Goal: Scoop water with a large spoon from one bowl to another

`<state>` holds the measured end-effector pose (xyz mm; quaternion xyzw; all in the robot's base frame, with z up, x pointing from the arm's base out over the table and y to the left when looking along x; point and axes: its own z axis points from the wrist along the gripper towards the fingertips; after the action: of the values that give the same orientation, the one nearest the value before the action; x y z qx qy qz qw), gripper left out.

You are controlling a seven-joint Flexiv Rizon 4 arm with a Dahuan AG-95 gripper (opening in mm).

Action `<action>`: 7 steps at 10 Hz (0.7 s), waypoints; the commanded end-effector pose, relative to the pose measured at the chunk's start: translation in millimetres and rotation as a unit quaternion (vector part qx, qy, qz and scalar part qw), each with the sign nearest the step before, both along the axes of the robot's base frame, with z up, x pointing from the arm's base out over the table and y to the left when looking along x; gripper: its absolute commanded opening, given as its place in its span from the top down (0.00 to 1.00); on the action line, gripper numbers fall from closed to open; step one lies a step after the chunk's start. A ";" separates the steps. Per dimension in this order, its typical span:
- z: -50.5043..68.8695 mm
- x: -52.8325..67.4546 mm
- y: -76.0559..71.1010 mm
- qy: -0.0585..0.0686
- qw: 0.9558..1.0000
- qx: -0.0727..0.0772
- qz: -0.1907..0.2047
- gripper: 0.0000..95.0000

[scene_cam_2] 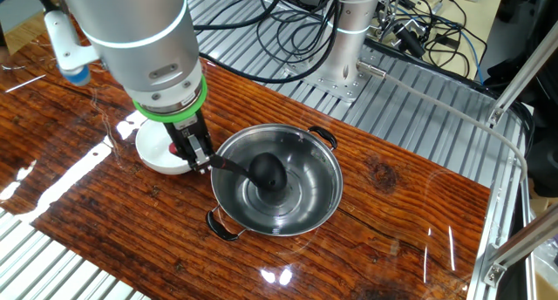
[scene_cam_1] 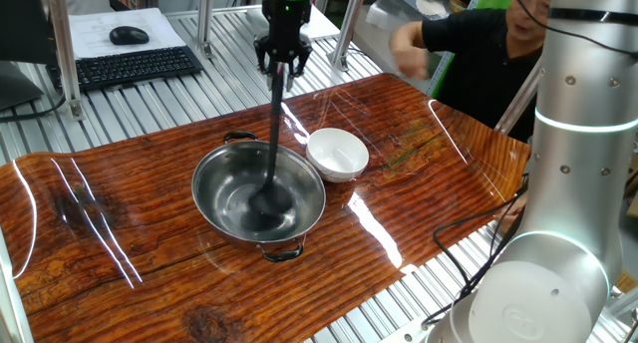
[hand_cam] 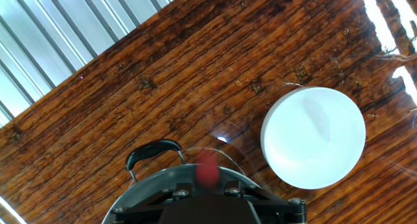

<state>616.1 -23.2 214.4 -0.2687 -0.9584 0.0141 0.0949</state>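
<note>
- One fixed view: gripper (scene_cam_1: 283,68) closed on the top of the large spoon (scene_cam_1: 273,144), handle near upright, deep cup down on the floor of the steel bowl (scene_cam_1: 214,173), a little off centre.
- White bowl (scene_cam_1: 337,152) just beside the steel bowl's rim, looks dry and empty; judged as the dip stage, nothing carried over yet.
- To do it well: tip the cup so it fills, lift straight and slow until clear of the rim, keep the cup level on the short way across to the white bowl.
- Water not to be made out against the shiny metal; depth unknown. Person (scene_cam_1: 488,34) at the table's far edge partly cut off by the robot arm (scene_cam_1: 568,164) in the foreground.
- The other fixed view: fingers (scene_cam_2: 199,150) clamped on the thin black handle, spoon cup (scene_cam_2: 267,171) resting low in the steel bowl (scene_cam_2: 327,191), rings of reflection around it.
- White bowl (scene_cam_2: 157,152) partly hidden behind the wrist, much of it showing; wooden table (scene_cam_2: 392,204) glossy, with glare streaks.
- Best to lift high enough that the cup clears the near rim and loop handle (scene_cam_2: 323,136) before swinging sideways.
- Hand view: white bowl (hand_cam: 313,138) seen whole from above, inside plain white, any water in it impossible to tell.
- Steel bowl's rim and one dark loop handle (hand_cam: 154,152) cut off at the bottom edge; a blurred red blob (hand_cam: 207,168) close to the lens, unidentifiable.
- Neither fingertips nor spoon clearly shown here; grip not confirmable from this view alone.
</note>
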 end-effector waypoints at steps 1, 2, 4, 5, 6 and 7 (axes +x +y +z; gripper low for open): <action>0.1 1.1 0.3 0.003 1.000 0.001 0.000 0.60; 0.1 1.0 0.4 0.004 1.000 0.002 -0.001 0.60; -0.2 1.1 0.6 0.005 1.000 0.003 -0.003 0.60; -0.7 1.2 0.7 0.005 1.000 0.003 -0.003 0.60; -0.7 1.3 0.7 0.005 1.000 0.008 -0.003 0.80; -0.8 1.3 0.5 0.005 1.000 0.011 -0.004 0.80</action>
<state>617.3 -23.6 214.0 -0.2704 -0.9573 0.0040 0.1027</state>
